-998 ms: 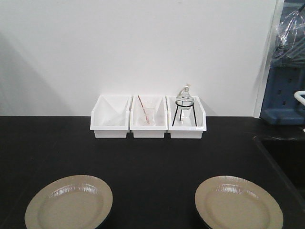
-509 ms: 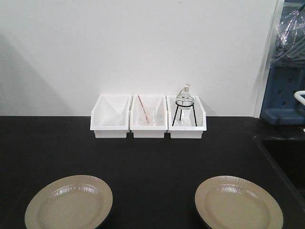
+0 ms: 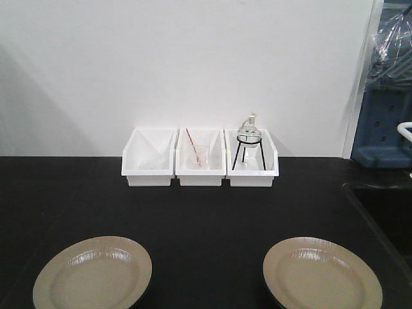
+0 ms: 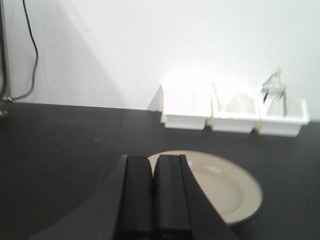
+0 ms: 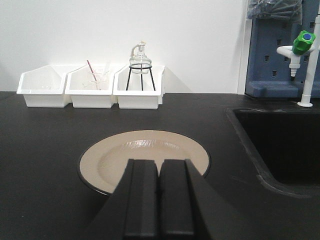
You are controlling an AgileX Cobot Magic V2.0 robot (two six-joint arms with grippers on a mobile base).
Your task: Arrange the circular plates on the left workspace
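Both plates are lying flat on the black countertop [image 3: 206, 212] and I'm not holding either one. The left plate [image 3: 93, 273] sits at the front left. The right plate [image 3: 322, 273] sits at the front right, well apart from its twin and near the sink [image 3: 386, 206]. My left claw [image 4: 152, 162] has its fingers pressed together with nothing between them, and it points level, well above the left plate. My right claw [image 5: 159, 165] is the same, closed on nothing, pointing level, well above the right plate. Neither claw touches a rim.

As I judge it, the arranging has barely started. One plate already lies on the left side, and the right one has yet to be carried over beside it. To take a rim I'd have to spread the fingers first.

Against a second ago, the front view shows nothing moved. Both plates are in the same spots, the three white bins [image 3: 201, 159] are unmoved at the wall, and no arm is in that view.
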